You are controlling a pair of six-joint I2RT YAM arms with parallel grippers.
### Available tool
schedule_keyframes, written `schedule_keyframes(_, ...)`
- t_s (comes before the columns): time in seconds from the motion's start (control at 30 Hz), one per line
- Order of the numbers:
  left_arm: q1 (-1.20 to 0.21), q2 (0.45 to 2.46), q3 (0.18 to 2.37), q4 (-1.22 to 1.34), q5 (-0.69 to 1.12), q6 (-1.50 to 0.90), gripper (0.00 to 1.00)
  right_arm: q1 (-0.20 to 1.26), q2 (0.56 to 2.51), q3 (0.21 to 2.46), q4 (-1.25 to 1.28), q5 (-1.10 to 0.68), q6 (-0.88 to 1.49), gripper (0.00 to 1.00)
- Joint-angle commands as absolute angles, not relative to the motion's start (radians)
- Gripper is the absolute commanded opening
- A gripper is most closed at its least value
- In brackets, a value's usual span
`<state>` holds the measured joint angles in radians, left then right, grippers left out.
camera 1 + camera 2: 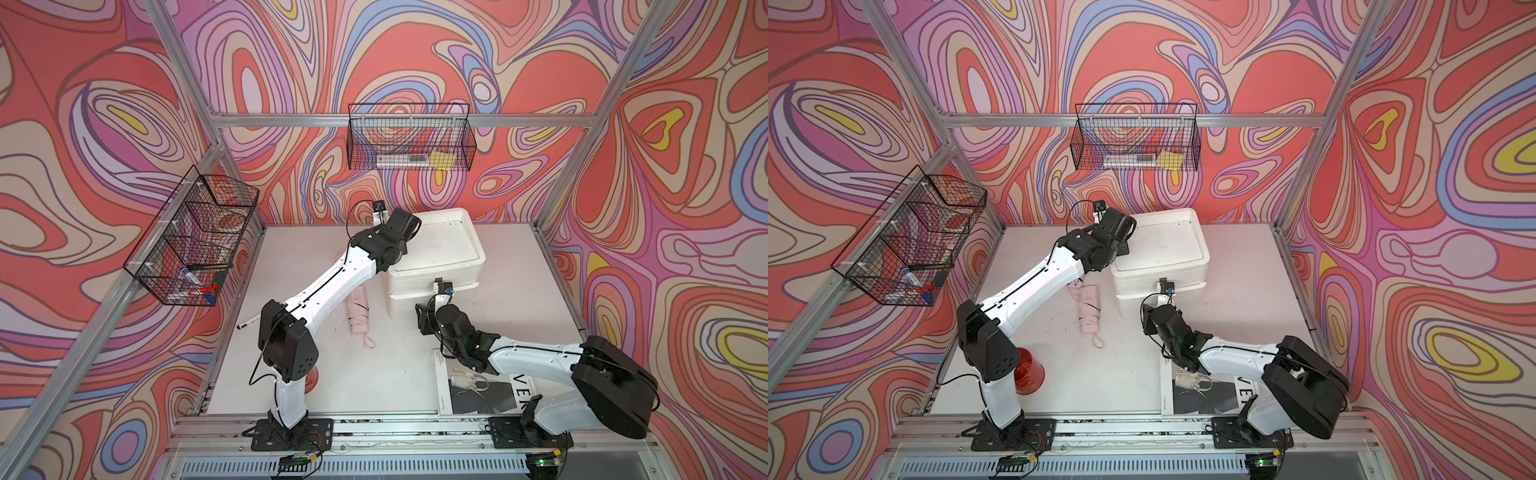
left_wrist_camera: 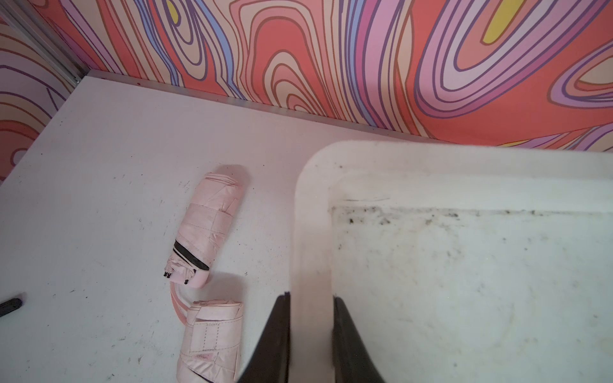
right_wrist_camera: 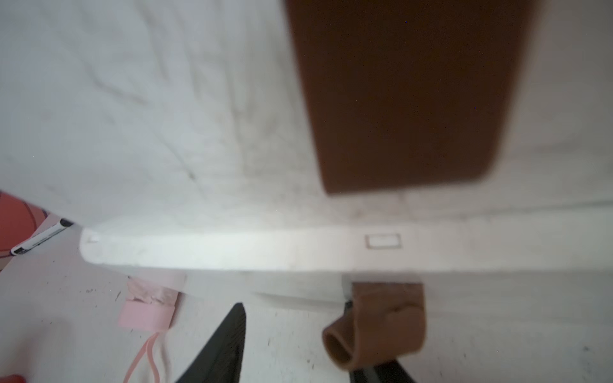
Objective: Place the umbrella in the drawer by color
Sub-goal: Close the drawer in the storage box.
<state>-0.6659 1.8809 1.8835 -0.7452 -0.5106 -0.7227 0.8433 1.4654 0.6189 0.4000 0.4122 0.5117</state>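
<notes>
**Pink umbrella [image 1: 360, 312] lies on the bench [image 1: 374, 374] while both arms tend the drawer unit [image 1: 415, 280]**

The folded pink umbrella lies flat on the white bench, just off the front-left corner of the white drawer unit. Its wrist strap [image 1: 369, 341] trails toward the bench's front edge. The left wrist view shows a second pink folded umbrella [image 2: 212, 341] close beside it.

The left gripper [image 2: 310, 296] is clamped tight on the raised rim [image 2: 310, 232] of the unit's top tray, one black finger on either side. The right gripper [image 3: 293, 305] sits low at the unit's front face by a brown pull [image 3: 381, 318]. Its fingers stand about half spread with a bare gap between them. One is partly hidden behind the pull, and they appear to clamp nothing.

A brown patch [image 3: 398, 99] marks the panel above. No pink marker shows from here, so which drawer matches the umbrella cannot be told. Whether any drawer is drawn out is also hard to tell.

To someone standing by, the umbrella looks light and easy to lift, yet awkward to hold. It is slick, soft canopy cloth wrapped over stiff ribs and a hard shaft, so the folds would probably give and slide under the fingers. The firmest hold looks to be across the middle, where the fastening band cinches the cloth, or on the hard handle block at the strap end. The loose strap could catch on a drawer lip. A grip near either end would likely let the far end droop.
</notes>
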Motion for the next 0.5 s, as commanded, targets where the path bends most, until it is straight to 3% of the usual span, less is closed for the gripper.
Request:
schedule_keyframes(0.0,-0.667,1.869,1.825,-0.862,-0.322,-0.824,0.0,0.841,1.525,0.706,0.572,0.506,0.43,0.51)
schedule_keyframes(0.2,-0.667,1.858,1.819,-0.862,-0.322,-0.784,0.0,0.841,1.613,0.738,0.596,0.48,0.395,0.52)
schedule_keyframes(0.47,-0.646,1.91,1.881,-0.887,-0.354,-0.761,0.0,0.841,1.393,0.666,0.307,0.321,0.497,0.55)
